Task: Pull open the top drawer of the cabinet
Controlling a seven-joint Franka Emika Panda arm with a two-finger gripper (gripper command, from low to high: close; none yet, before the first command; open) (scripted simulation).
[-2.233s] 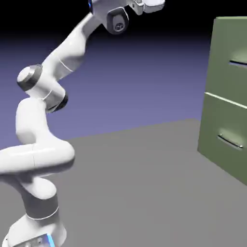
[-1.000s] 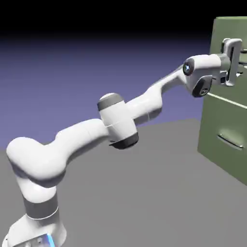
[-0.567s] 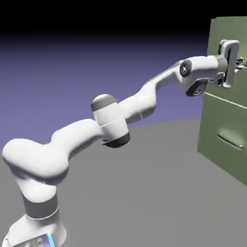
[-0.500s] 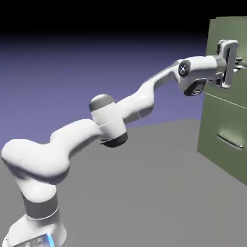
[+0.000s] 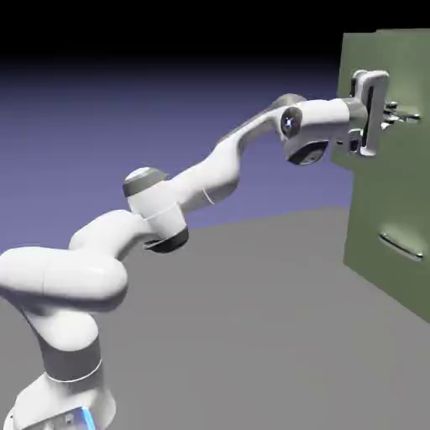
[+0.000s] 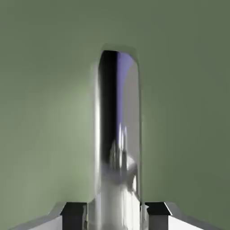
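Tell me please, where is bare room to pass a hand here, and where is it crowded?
Bare floor shows between the arm's base and the cabinet. Around the lower handle it also looks free. Crowded: the top drawer's handle, clamped by the gripper.

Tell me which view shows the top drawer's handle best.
The hand view: the handle runs large up the middle, its lower end between the pincer's fingertips. The exterior view shows it small, partly hidden by the pincer, against the top drawer.
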